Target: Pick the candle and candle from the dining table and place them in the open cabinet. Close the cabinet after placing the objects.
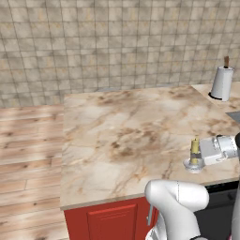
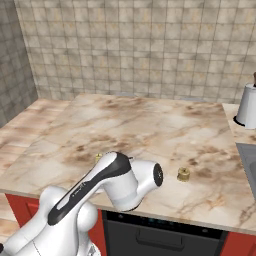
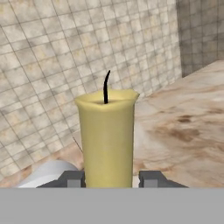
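A slim olive-gold stick candle [image 1: 195, 149] stands upright on a clear round dish [image 1: 193, 165] near the front right of the dining table [image 1: 122, 131]. My gripper [image 1: 200, 153] reaches it from the right. In the hand view the candle [image 3: 108, 140] with its black wick sits between my two fingertips [image 3: 72, 178], and the gripper [image 3: 109, 179] is open around it. The squat brass-gold candle [image 2: 183, 174] rests on the table [image 2: 150, 125] to the right of my arm. The cabinet is out of view.
A white paper-towel roll [image 1: 221, 82] [image 2: 248, 106] stands at the far right of the counter. A grey sink edge [image 2: 248, 160] lies to the right. A tiled wall runs behind the table, and wooden floor [image 1: 28, 150] lies to its left.
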